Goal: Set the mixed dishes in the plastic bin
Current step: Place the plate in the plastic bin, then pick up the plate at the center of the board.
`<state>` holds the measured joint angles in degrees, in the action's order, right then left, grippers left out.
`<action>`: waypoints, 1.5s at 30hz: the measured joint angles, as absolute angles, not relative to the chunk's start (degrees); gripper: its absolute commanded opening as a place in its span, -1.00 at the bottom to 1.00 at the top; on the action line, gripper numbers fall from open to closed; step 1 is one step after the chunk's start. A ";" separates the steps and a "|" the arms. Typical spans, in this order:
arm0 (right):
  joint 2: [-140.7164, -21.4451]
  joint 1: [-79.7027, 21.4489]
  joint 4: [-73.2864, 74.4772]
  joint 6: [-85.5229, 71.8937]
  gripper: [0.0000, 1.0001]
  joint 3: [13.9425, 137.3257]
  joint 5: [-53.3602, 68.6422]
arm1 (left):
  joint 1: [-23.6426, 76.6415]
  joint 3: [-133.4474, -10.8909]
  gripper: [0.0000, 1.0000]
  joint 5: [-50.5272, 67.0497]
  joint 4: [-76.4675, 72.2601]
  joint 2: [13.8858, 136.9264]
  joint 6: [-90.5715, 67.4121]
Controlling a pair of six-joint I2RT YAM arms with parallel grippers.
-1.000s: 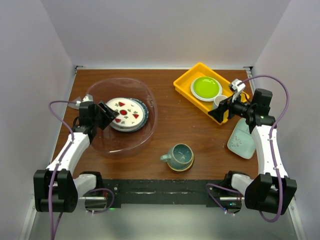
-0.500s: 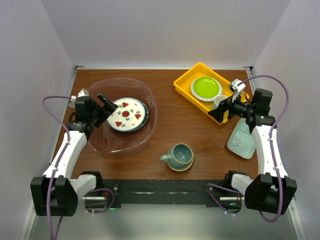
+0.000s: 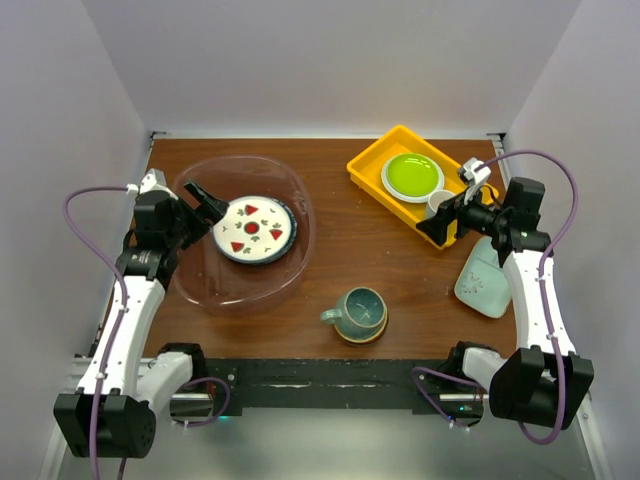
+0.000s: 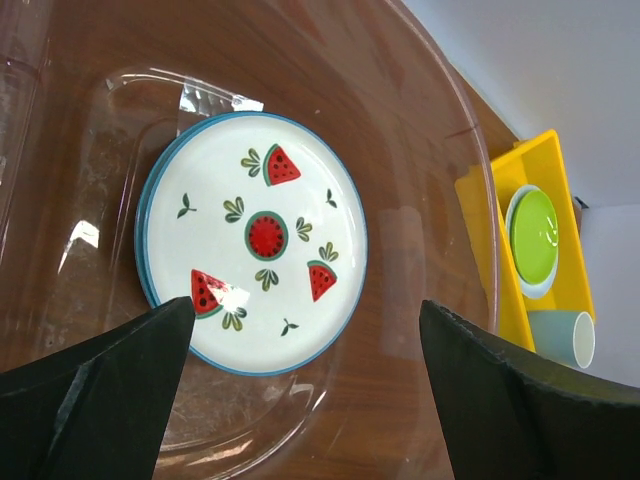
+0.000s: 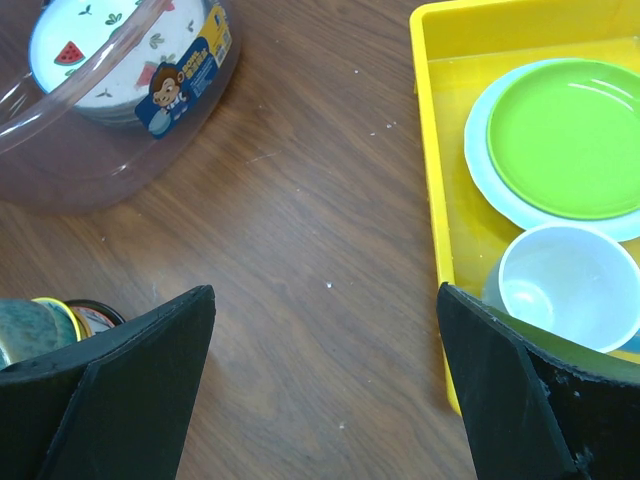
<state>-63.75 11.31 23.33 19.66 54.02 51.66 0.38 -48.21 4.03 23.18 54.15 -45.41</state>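
- Fingers (image 4: 110, 380) of the left gripper (image 3: 207, 203) stand wide apart with nothing between them; on the left wrist view I see the watermelon plate through the gap.
- Right gripper (image 3: 440, 222) is likewise spread wide and holds nothing, hanging over the near edge of the yellow tray (image 3: 372, 165).
- Of the dishes, the watermelon plate (image 3: 252, 229) lies flat inside the plastic bin (image 3: 215, 290), on top of at least one blue-rimmed plate whose edge peeks out.
- I see the plastic bin on the left half of the table (image 3: 370, 250), with the left gripper above its left rim.
- Outside the bin, the teal mug (image 3: 360, 312) stands upright on a small yellow-edged saucer near the front middle of the table, handle pointing left.
- At the right edge, the pale mint dish (image 3: 484, 280) lies on the table, partly hidden under the right arm.
- In the yellow tray at the back right I see the lime-green plate (image 3: 412, 174) resting on a white plate, and the white cup (image 3: 440, 203) upright just beside them at the near end.
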 measured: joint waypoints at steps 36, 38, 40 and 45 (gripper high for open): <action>-64.25 12.27 26.24 22.02 0.96 54.08 49.08 | 0.38 -41.82 1.00 31.20 8.95 49.01 -27.59; -64.23 12.62 26.50 22.20 0.96 54.11 48.45 | 0.38 -40.71 1.00 32.45 7.77 49.93 -26.48; -64.18 13.02 27.07 22.48 0.96 54.33 47.05 | 0.38 -39.72 1.00 33.26 6.94 50.52 -25.67; -63.99 13.78 31.11 24.53 0.97 56.05 42.68 | 0.38 -36.69 1.00 34.96 4.51 50.59 -24.34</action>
